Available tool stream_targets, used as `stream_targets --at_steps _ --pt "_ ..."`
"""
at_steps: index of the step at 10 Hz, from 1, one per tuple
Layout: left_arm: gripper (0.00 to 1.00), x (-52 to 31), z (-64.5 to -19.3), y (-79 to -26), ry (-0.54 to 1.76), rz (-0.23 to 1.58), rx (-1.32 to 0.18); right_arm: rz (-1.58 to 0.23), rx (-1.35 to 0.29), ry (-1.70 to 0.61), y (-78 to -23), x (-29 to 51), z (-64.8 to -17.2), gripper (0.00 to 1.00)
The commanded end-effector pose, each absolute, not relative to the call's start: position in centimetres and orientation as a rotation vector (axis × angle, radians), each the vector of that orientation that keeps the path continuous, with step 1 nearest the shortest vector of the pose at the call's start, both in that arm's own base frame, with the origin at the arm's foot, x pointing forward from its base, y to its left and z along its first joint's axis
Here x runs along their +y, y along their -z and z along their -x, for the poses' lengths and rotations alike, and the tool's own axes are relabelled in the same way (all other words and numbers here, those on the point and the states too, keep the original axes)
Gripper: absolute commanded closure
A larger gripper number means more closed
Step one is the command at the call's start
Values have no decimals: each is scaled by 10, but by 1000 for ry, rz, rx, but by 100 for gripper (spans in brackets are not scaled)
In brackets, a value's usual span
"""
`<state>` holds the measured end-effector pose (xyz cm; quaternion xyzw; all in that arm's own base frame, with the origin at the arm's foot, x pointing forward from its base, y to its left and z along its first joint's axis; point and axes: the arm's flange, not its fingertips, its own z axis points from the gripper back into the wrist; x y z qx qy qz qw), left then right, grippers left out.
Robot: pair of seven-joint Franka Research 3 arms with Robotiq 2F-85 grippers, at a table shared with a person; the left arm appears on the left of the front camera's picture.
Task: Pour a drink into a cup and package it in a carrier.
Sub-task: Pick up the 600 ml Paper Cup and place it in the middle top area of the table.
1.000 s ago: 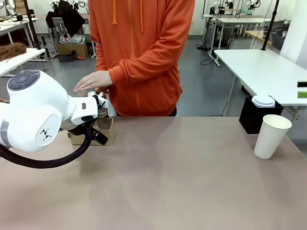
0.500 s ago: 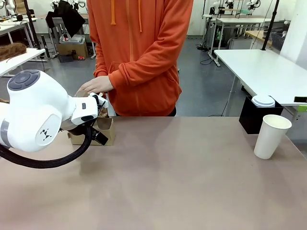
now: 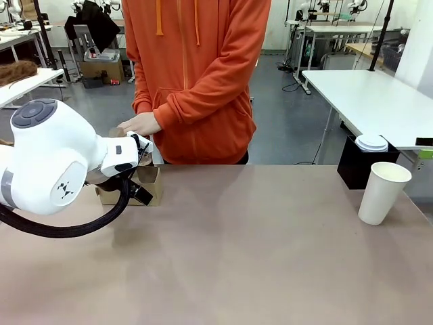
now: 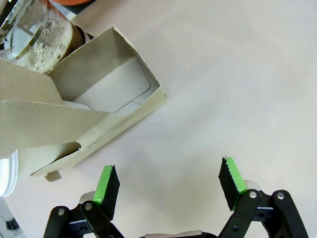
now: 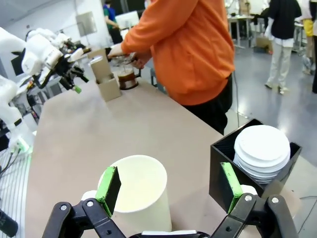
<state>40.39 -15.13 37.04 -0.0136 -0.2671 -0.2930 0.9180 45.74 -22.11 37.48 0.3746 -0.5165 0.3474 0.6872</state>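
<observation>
Cup (image 3: pixel 383 193) stands upright near the right end of the table (image 3: pixel 237 257), on the robot's right side. Its long axis is vertical, with the wide open mouth pointing up and the narrow base on the tabletop. It stands free, just in front of a black box (image 3: pixel 355 169) that carries a stack of white lids (image 3: pixel 371 142).

In the right wrist view the cup shows low between the fingers of the right gripper (image 5: pixel 168 168). These fingers are spread wide, wider than the cup's mouth, and they are not closed on anything.

At the far left of the table, well apart from the cup, stands the carrier (image 3: pixel 149 186), partly behind the left arm (image 3: pixel 51 159). Its pockets open upward and its tall centre handle rises straight up. In the left wrist view one pocket shows empty.

The left gripper (image 4: pixel 168 166) hangs over bare table just beside the carrier — its green pads are far apart and nothing is between them.

Just behind the carrier, on the person's side, stands a glass jug (image 5: pixel 125 78), also upright. It holds the drink (image 4: pixel 74 37), dark brown with pale froth on top. The person's hand (image 3: pixel 141 124) is at the top of the jug; whether it grips the handle I cannot tell.
</observation>
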Motion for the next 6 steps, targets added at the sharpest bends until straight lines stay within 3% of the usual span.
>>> stream_targets --at_steps 1,3,6 --pt "0 -151 -404 -371 602 29 -550 -796 -1335 -746 -351 -227 -450 0" --pt "0 -151 -404 -371 602 29 -550 -816 -1428 -768 -330 -234 -439 0" --pt "0 -151 -404 -371 602 29 -550 -878 -1419 -841 -301 -239 -434 0"
